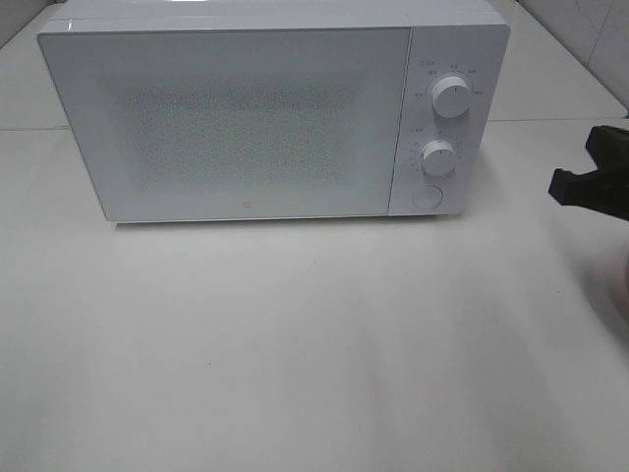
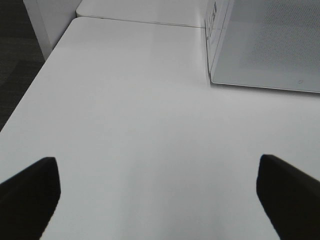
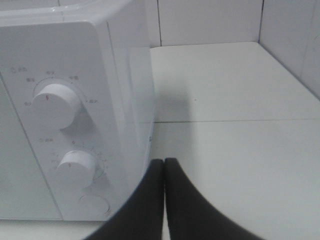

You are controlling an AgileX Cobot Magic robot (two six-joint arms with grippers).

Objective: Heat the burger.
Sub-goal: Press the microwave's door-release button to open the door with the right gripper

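Two dials, the upper knob (image 1: 450,96) and the lower knob (image 1: 438,157), sit on the right panel of the microwave (image 1: 246,118), above a round button (image 1: 426,196). The microwave's door (image 1: 226,113) is closed. The right gripper (image 3: 164,165) has its fingers pressed together on nothing, just beside the microwave's right front corner. The left gripper (image 2: 156,160) hangs with its fingers wide apart over the white table (image 1: 295,344), to the front-left of the microwave. The burger shows in no view; it is perhaps behind the frosted door, but I cannot tell.
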